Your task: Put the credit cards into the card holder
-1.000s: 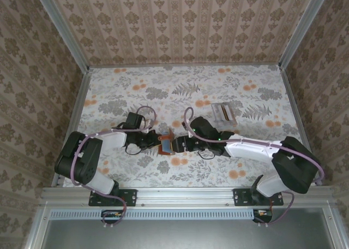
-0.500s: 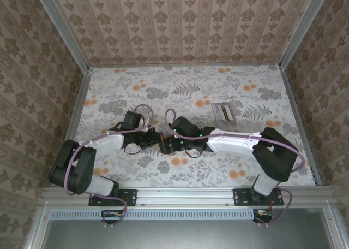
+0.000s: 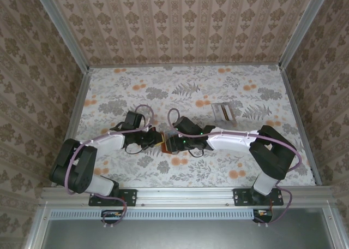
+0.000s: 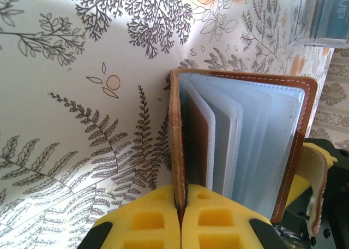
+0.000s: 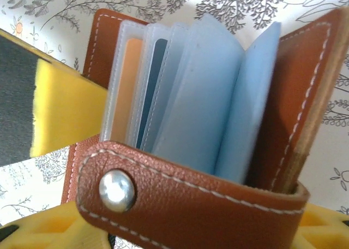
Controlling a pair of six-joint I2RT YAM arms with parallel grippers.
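Left wrist view: my left gripper pinches its yellow pads together on one brown cover of the card holder, which is open with its clear sleeves fanned and the leaf-print cloth behind it. Opposite, my right gripper has its fingers apart on either side of the holder's snap strap; whether they grip it I cannot tell. The remaining credit cards lie in a clear plastic box on the cloth, well apart from the holder, farther back and to the right.
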